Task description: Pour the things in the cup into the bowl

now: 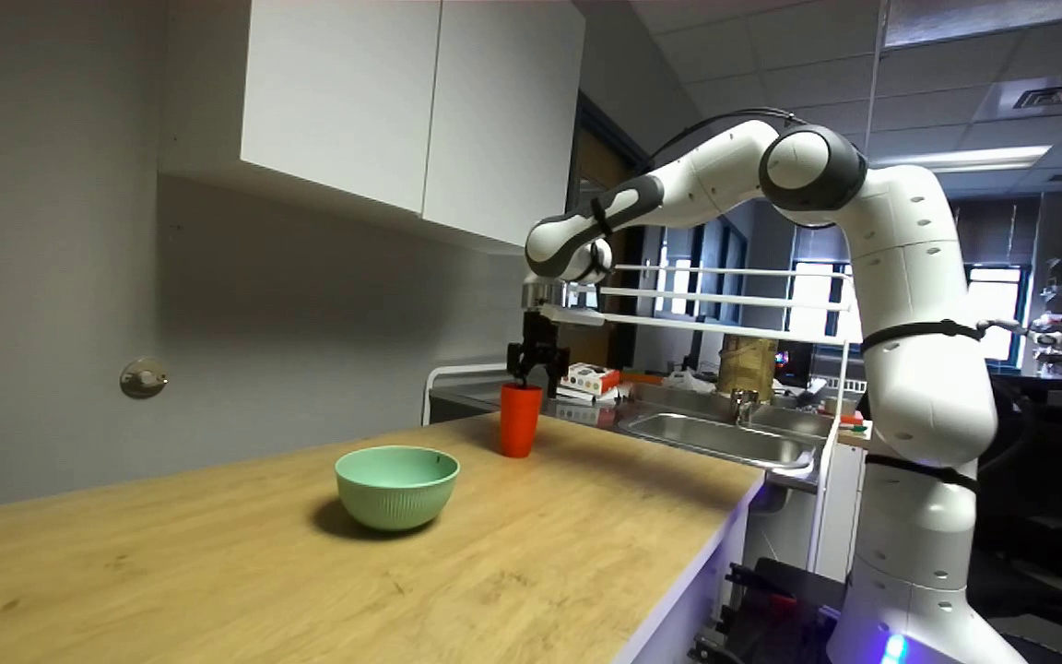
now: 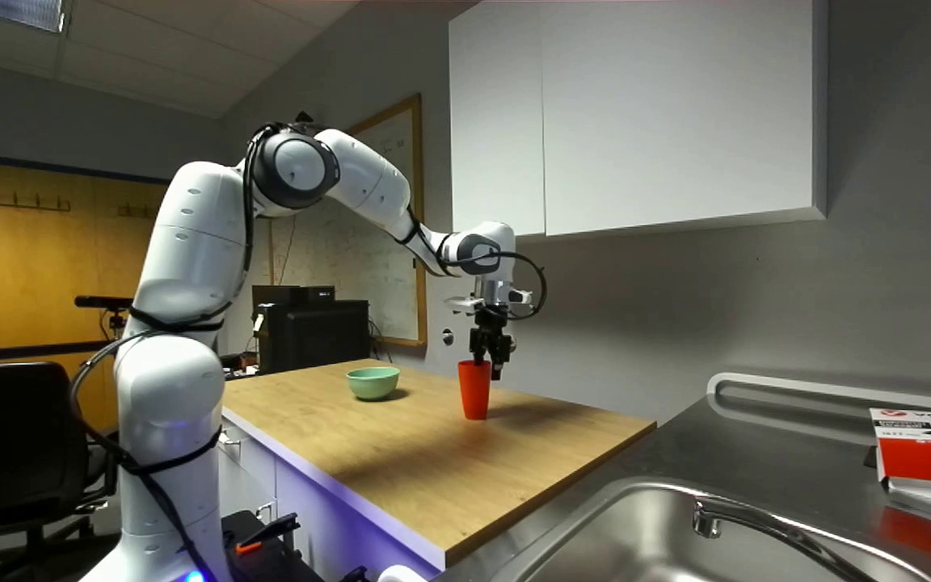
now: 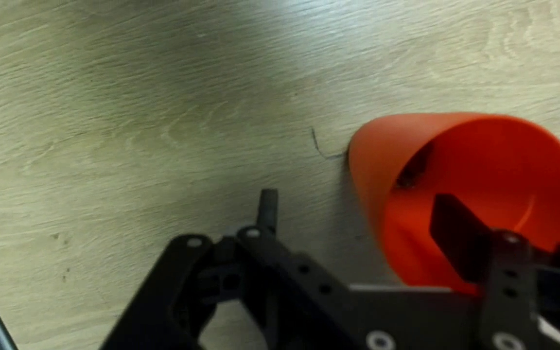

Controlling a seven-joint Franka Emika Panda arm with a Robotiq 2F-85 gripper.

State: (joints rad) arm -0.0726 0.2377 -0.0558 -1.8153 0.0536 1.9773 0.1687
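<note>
Apparently the coming grip hinges on one wall of the red cup (image 1: 519, 424), which stands upright on the wooden counter (image 1: 531, 590), its long axis roughly parallel to the downward-pointing gripper (image 3: 357, 200) but offset rightward in the wrist view. The fingers (image 3: 268, 211) are spread, pinching nothing: one reaches into the cup's mouth, the other hangs outside, so the wall lies between them. A dark patch (image 3: 414, 166) inside the cup may be the contents; too dim to tell. Well apart from the cup, on its side away from the sink (image 2: 639, 537), sits the green bowl (image 1: 397, 496), and in both exterior views the outer finger is across the cup from it. Likely the next step is drawing the fingers together, then lifting the cup toward the bowl; held by one wall only, it could swing.
</note>
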